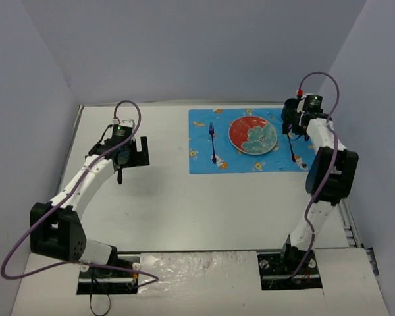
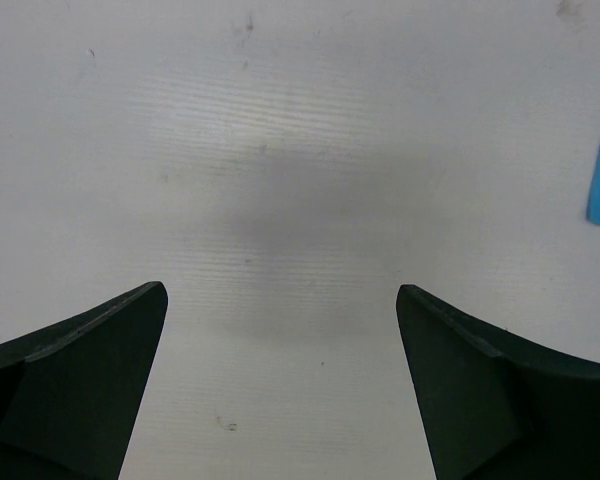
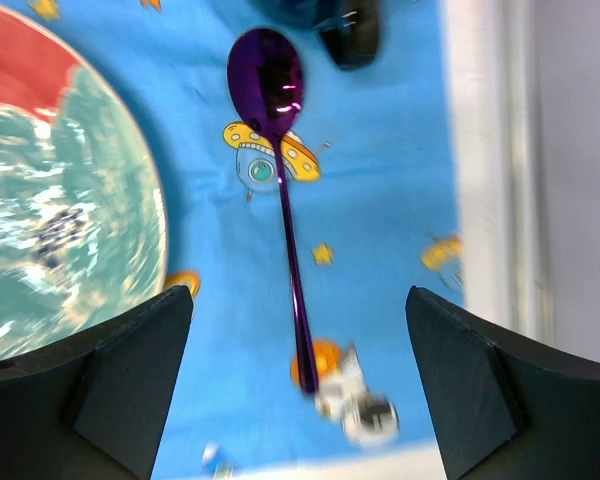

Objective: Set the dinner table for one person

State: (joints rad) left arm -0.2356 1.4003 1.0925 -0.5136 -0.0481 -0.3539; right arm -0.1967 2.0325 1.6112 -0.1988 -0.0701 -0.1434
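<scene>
Top external: the blue mat lies at the far right of the dinner table. On the mat the fork is left of the plate and the spoon is right of it. The right gripper hangs over the spoon's end. The left gripper is well apart, above bare tabletop. A dark object, perhaps a cup, stands at the mat's far corner; I cannot tell its contents. The plate holds nothing.

Left wrist: jaws wide, nothing between them, only white table below and a sliver of mat at the right edge.

Right wrist: jaws wide, straddling the spoon handle without touching it. The spoon lies flat and slightly slanted beside the plate rim.

Judgement: cutlery looks placed. To do this step well I'd lift straight up, jaws kept wide, so neither finger drags the handle.
</scene>
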